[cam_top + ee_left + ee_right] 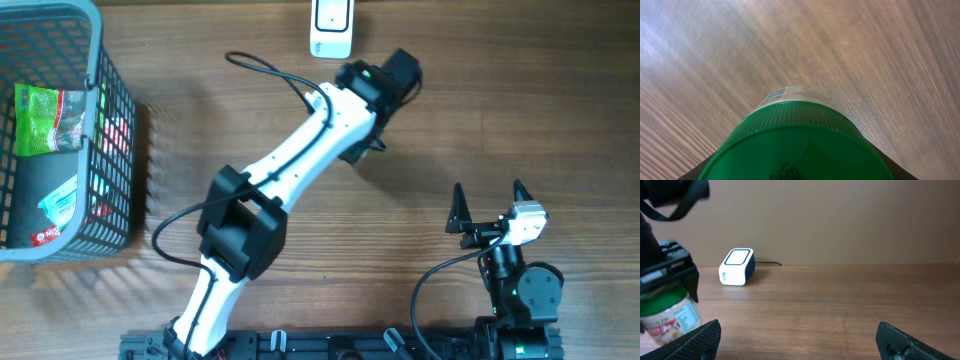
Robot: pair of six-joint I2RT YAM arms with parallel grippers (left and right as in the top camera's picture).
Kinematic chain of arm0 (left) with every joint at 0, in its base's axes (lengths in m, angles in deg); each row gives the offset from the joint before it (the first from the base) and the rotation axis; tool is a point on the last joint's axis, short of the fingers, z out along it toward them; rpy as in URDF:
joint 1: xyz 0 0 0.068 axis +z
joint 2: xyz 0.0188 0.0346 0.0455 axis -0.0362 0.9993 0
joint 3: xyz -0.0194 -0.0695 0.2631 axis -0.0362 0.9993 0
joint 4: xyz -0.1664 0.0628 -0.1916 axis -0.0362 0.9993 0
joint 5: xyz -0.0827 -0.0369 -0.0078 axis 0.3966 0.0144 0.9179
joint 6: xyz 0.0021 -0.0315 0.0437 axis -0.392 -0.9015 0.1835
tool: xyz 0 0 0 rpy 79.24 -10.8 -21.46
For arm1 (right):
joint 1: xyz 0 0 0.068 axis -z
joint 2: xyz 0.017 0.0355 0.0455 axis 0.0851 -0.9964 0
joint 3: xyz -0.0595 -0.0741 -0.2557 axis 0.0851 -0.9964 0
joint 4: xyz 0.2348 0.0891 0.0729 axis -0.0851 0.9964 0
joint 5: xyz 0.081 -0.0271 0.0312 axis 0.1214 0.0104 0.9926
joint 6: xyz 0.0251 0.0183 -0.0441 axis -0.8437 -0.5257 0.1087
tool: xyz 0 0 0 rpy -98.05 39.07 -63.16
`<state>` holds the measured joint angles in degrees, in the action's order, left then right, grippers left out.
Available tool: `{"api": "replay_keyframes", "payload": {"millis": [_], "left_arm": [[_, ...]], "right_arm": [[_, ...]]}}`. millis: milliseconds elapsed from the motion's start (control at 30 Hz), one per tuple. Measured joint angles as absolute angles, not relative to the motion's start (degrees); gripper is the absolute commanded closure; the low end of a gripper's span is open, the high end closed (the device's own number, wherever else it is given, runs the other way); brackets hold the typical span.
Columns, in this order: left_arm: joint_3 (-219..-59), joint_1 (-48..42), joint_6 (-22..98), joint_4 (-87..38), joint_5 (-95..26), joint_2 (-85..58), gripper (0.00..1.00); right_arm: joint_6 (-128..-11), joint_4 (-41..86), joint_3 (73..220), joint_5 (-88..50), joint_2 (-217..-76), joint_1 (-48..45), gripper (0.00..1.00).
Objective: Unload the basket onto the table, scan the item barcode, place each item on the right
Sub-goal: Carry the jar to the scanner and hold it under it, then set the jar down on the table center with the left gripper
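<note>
Nearest to us, the right gripper (490,212) hangs over the wooden table (560,120) with its jaws spread wide and nothing between them. It is well apart from the work and can wait where it is.

Further out, the left gripper (665,287) is closed partway around the round jar with a ribbed green lid and a pale printed label (805,140). Its black fingers (691,282) clamp the jar near the lid. From the right wrist view the jar sits low over the table, though we cannot tell whether its base touches the wood. From above the jar is hidden under the wrist.

Beyond it, near the table's far edge, stands the small white box-shaped scanner with a dark side (737,266), its rounded window facing up and toward us. Jar and scanner are near each other but clearly apart.

We judge the step in hand to be setting the jar down on the table and letting it go. To do it well, we should:
- bring the jar down to the table without touching the scanner
- keep the jar upright until its base rests on the wood
- open the jaws once it does

A pale patch shows on the label beyond the lid (776,94), but we cannot tell whether it is the barcode.

The grey wire basket (118,150) of packets sits far left, out of the way.
</note>
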<state>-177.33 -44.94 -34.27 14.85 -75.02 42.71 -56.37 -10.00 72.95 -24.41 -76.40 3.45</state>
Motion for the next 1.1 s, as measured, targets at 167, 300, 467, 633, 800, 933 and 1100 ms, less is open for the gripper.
{"api": "replay_keyframes", "payload": {"millis": [167, 300, 467, 633, 800, 933, 1100], "left_arm": [[-177.33, -47.48, -53.27, 17.17, -76.13, 44.68, 0.41], [-177.33, -47.31, -57.97, 13.34, -74.78, 47.02, 0.40], [-177.57, -46.91, -57.97, 12.71, -72.97, 50.69, 0.37], [-177.96, -46.91, -57.97, 13.52, -72.00, 51.65, 0.13], [-177.94, -46.91, -57.92, 13.34, -70.43, 53.25, 0.01], [-178.68, -46.91, -57.57, 13.62, -69.84, 53.25, 0.00], [-184.19, -46.89, -53.59, 15.40, -69.91, 53.05, 0.00]], "right_arm": [[-56.37, -10.00, 72.95, -24.41, -76.40, 3.45, 0.00], [-56.37, -10.00, 72.95, -24.41, -76.40, 3.45, 0.00], [-56.37, -10.00, 72.95, -24.41, -76.40, 3.45, 0.00], [-56.37, -10.00, 72.95, -24.41, -76.40, 3.45, 0.00], [-56.37, -10.00, 72.95, -24.41, -76.40, 3.45, 0.00], [-56.37, -10.00, 72.95, -24.41, -76.40, 3.45, 0.00], [-56.37, -10.00, 72.95, -24.41, -76.40, 3.45, 0.00]]}}
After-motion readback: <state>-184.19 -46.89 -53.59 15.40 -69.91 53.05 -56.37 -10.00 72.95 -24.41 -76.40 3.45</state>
